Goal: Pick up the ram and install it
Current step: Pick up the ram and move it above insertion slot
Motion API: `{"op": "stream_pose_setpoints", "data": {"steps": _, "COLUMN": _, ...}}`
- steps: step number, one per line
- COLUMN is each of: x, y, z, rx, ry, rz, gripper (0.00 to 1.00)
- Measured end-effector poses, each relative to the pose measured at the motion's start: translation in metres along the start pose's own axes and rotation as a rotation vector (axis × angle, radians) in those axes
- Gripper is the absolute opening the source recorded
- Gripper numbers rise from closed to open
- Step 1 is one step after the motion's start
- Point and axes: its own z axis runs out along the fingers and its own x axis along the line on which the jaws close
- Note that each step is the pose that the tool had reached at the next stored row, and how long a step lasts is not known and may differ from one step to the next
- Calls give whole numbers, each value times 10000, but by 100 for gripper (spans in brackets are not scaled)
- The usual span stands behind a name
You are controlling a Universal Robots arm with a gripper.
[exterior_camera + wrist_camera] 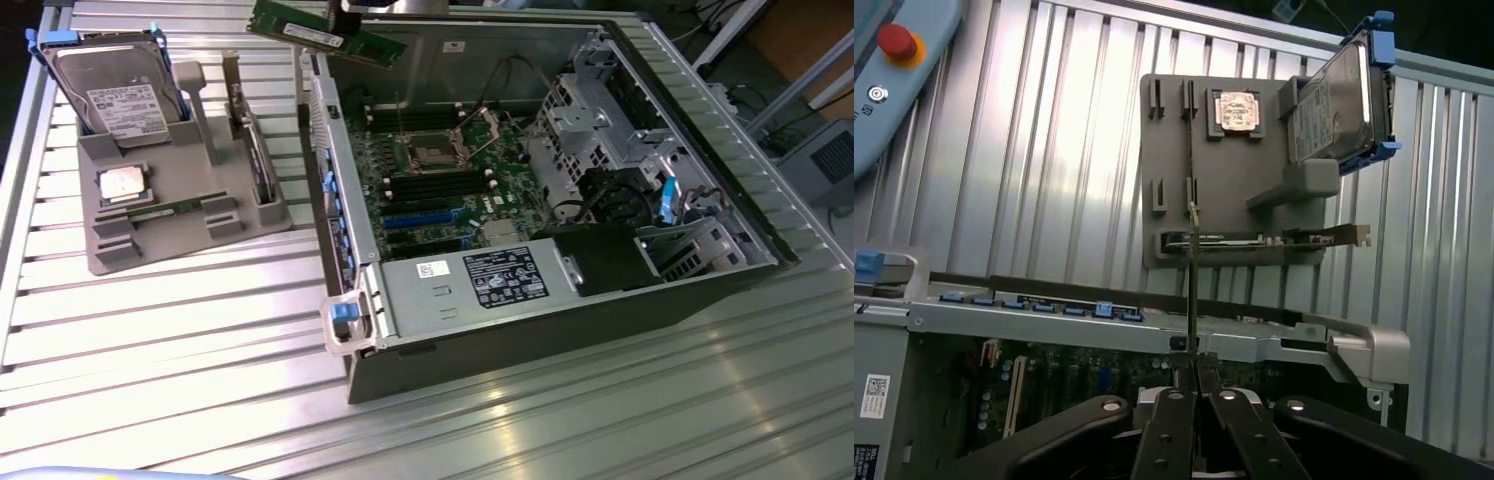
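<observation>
Got the ram [320, 32] pinched edge-on in my tool [1194, 375], hanging at the top middle of the exterior view over the open PC case [330, 190]. I reckon gripping the top edge keeps its contacts free. The grey parts tray [160, 240] sits upper left on the worktop [160, 330].

Top edge of the exterior view is chopping off most of my gripper [358, 8], and the ram [1194, 290] is showing my wrist cam just its thin edge, faces hidden.
</observation>
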Motion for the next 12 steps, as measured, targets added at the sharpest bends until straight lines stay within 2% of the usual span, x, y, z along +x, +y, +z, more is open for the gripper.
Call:
{"op": "stream_pose_setpoints", "data": {"steps": 3, "x": 11, "y": -82, "z": -5, "rx": -62, "ry": -9, "rz": 7, "gripper": 12}}
{"op": "stream_pose_setpoints", "data": {"steps": 7, "x": 20, "y": -151, "z": -11, "rx": -108, "ry": -16, "rz": 13, "gripper": 12}}
{"op": "stream_pose_setpoints", "data": {"steps": 9, "x": 32, "y": -240, "z": -19, "rx": -162, "ry": -23, "rz": 19, "gripper": 12}}
{"op": "stream_pose_setpoints", "data": {"steps": 10, "x": 44, "y": -327, "z": -27, "rx": -198, "ry": -27, "rz": 23, "gripper": 12}}
{"op": "stream_pose_setpoints", "data": {"steps": 12, "x": 62, "y": -439, "z": -13, "rx": -210, "ry": -28, "rz": 25, "gripper": 12}}
